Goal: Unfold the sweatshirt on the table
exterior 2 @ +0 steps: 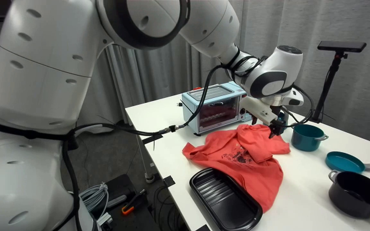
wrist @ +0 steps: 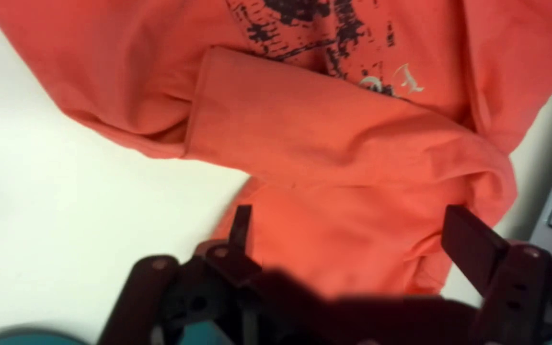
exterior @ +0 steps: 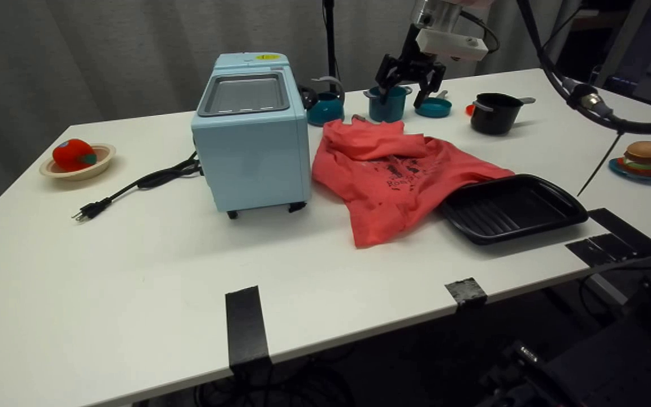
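The coral-red sweatshirt lies wrinkled on the white table, partly folded over itself. In the wrist view a folded band of the sweatshirt runs across it and covers part of the dark print. My gripper is open above the narrower end of the garment, its fingers wide apart with nothing gripped between them. In both exterior views the gripper hangs over the far side of the sweatshirt, near the teal pot. The lower part of that end is hidden behind the gripper body in the wrist view.
A light-blue toaster oven stands close beside the sweatshirt. A black grill pan meets its near edge. The teal pot, a teal kettle, a teal frying pan and a black pot stand around the far side.
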